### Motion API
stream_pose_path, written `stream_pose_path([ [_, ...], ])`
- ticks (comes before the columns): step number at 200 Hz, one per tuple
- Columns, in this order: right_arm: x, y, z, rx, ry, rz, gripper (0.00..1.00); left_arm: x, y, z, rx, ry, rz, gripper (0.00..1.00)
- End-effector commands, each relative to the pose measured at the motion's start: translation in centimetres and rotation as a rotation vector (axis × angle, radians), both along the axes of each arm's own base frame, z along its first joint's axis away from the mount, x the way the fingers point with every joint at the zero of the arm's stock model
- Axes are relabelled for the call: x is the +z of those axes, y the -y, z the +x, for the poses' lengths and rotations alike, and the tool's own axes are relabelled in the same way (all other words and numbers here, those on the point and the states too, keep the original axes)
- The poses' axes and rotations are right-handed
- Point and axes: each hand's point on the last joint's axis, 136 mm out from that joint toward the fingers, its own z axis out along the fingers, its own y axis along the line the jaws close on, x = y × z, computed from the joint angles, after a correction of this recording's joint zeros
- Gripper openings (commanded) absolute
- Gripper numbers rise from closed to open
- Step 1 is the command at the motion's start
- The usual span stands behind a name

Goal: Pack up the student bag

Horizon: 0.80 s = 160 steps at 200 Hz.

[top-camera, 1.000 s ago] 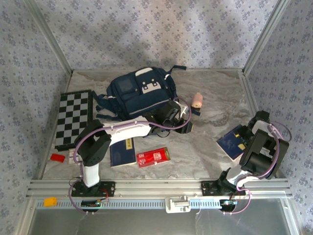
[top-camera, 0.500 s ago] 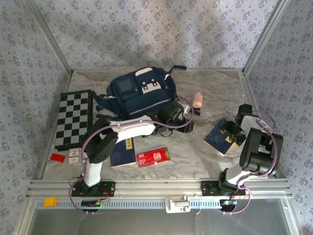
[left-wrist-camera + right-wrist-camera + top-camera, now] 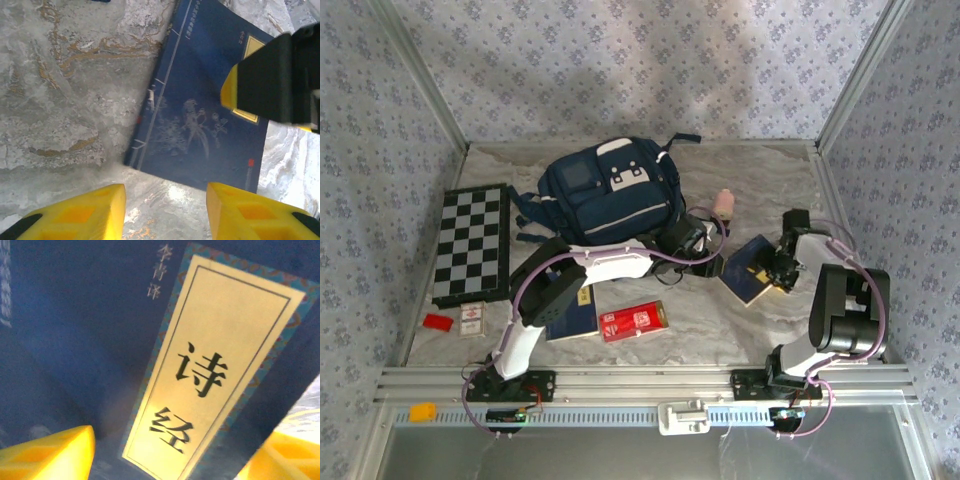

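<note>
Well, your student bag [image 3: 610, 195] lies flat at the back of the table [image 3: 720, 325]. Just off the bag's front right corner, your left gripper [image 3: 165, 212] hangs with fingers half open and empty, right beside the edge of a dark blue book [image 3: 200, 115]. Your right gripper [image 3: 165, 452] is spread wide, low over that book's yellow label [image 3: 210, 365]. Bare table lies in front of the bag's right side. A small pink thing [image 3: 724, 203] sits right of the bag and a chessboard [image 3: 470, 245] left of it. A red box [image 3: 633, 321] and a second blue book [image 3: 582, 318] lie in front.
</note>
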Motion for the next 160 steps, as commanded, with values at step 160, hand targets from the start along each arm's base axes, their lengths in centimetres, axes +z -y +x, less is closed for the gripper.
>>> stream_pose_path([
  [160, 1.8, -1.8, -1.6, -0.056, 0.115, 0.263, 0.73, -4.2, 2.0, 2.9, -0.069, -0.063, 0.126, 0.46],
])
